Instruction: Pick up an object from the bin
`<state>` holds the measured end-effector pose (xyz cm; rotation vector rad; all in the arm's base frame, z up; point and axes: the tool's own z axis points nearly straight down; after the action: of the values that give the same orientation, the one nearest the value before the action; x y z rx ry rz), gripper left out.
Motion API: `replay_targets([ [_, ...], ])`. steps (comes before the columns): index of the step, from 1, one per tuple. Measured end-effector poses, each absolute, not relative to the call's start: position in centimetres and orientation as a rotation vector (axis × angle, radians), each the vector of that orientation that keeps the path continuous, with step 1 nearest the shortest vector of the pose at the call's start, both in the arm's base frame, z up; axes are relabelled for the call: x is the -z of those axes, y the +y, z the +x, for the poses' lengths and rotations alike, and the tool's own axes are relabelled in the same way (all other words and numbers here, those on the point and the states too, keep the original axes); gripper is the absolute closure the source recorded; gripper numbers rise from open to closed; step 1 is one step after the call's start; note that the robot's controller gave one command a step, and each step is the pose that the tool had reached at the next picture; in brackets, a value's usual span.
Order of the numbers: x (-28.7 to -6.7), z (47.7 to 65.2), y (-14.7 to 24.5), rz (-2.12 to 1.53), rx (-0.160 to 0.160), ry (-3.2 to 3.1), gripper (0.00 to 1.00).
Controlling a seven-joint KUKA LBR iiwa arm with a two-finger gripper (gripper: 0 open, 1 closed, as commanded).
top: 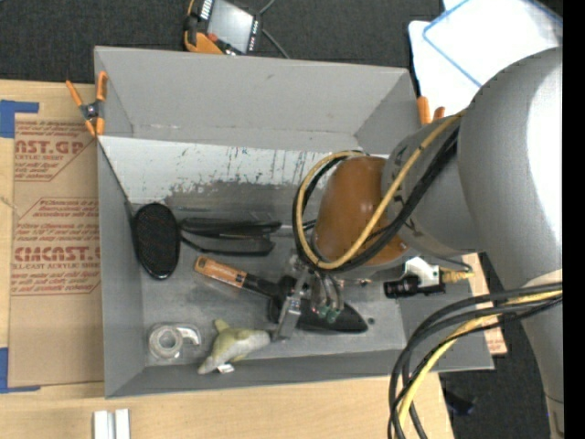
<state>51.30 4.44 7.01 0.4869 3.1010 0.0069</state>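
Observation:
My gripper (306, 309) hangs low over the bin's front middle, below the orange wrist cover. Its fingers stand apart, and I see nothing held between them. One grey fingertip (287, 316) points down beside the black end of a brown-handled tool (224, 273), which lies slanting across the floor. Just right of the fingers a flat black wedge with a green spot (340, 321) lies partly under the gripper. A pale toy fish (234, 344) lies to the front left of the fingertip.
A black oval pad (155, 240) lies at the left, and long black tongs (228, 234) lie along the middle. A clear tape dispenser (173, 340) sits in the front left corner. A small white and black piece (418, 276) lies at the right under the arm.

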Motion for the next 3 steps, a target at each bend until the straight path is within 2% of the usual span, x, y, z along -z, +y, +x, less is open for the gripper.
replay_targets([
  [1,-7.3,52.1,4.2,0.441,-0.005,3.11,1.0],
  [2,-7.3,52.1,4.2,0.441,-0.004,3.11,1.0],
  [3,-8.5,52.0,4.3,0.44,-0.005,3.113,1.0],
])
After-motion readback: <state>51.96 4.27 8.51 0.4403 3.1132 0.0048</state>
